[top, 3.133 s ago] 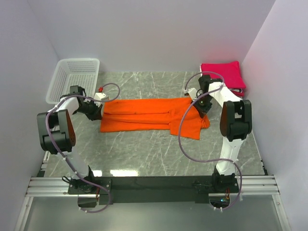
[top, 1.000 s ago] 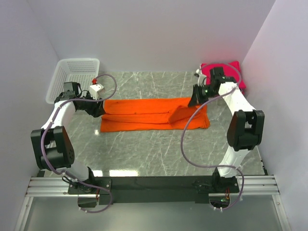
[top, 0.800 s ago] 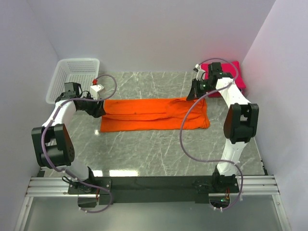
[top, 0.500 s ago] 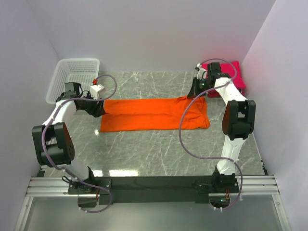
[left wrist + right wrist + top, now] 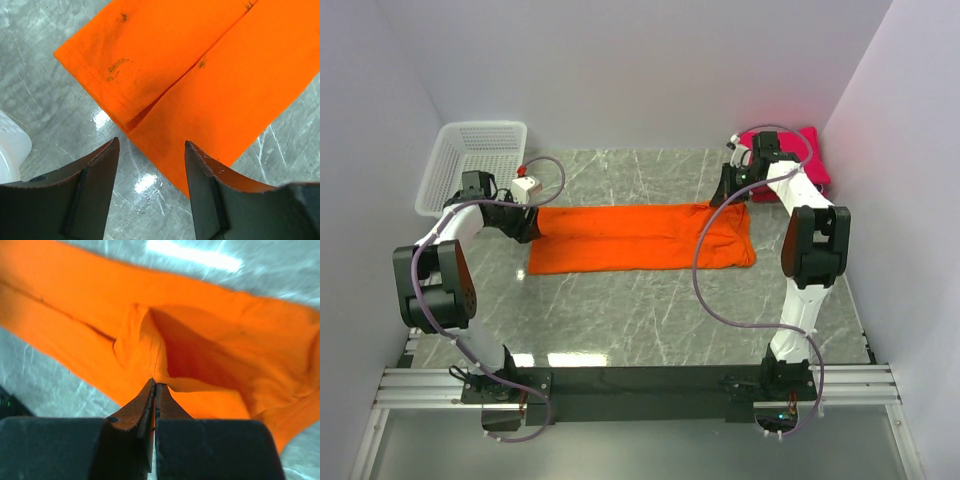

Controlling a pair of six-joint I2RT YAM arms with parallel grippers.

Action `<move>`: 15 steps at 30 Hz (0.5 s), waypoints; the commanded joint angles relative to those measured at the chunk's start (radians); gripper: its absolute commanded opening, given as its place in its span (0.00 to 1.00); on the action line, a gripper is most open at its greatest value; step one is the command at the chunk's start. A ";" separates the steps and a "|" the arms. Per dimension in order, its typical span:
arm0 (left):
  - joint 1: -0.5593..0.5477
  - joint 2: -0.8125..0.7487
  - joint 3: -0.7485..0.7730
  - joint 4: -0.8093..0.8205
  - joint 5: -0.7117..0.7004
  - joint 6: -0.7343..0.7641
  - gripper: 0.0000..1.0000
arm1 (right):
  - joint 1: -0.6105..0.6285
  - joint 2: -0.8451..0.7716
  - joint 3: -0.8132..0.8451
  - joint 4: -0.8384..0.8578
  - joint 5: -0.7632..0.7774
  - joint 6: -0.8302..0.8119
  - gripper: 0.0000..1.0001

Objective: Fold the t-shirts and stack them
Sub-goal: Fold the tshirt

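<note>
Orange t-shirt (image 5: 640, 238) lies flat on the grey marble table (image 5: 650, 320), folded into a long band that runs from 9 o'clock to 3 o'clock across the middle of the top view. A white mesh basket (image 5: 485, 126) stands in the table's 10 o'clock corner. Its mesh floor and walls are in plain view, save the near corner, which the left arm covers. The crimson-pink t-shirts (image 5: 798, 148) sit folded in the 1 o'clock corner (a stack, though its layers cannot be counted from here), and the right arm crosses in front of their near left part. In the left wrist view a white shape (image 5: 11, 150) is cut off at the picture's 8 o'clock edge; I cannot tell what it is. The band's 3 o'clock end is rumpled, and how its layers lie there is hard to make out.

The left gripper (image 5: 151, 145) hovers over the band's 9 o'clock end with its jaws apart. Between them shows the corner where a stitched hem meets the folded edge; whether the fingers touch the cloth I cannot tell. The right gripper (image 5: 154, 384) is at the band's 2 o'clock corner, its jaws pressed together on a raised ridge of the orange t-shirt, with the cloth puckering toward the pinch.
</note>
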 commanded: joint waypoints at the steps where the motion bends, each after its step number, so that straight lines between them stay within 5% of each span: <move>1: -0.007 -0.034 0.028 0.019 0.010 -0.013 0.61 | -0.003 -0.038 -0.037 -0.086 -0.079 -0.063 0.00; 15: -0.017 -0.051 -0.012 0.025 0.001 -0.011 0.61 | 0.004 -0.026 -0.249 -0.123 -0.056 -0.128 0.00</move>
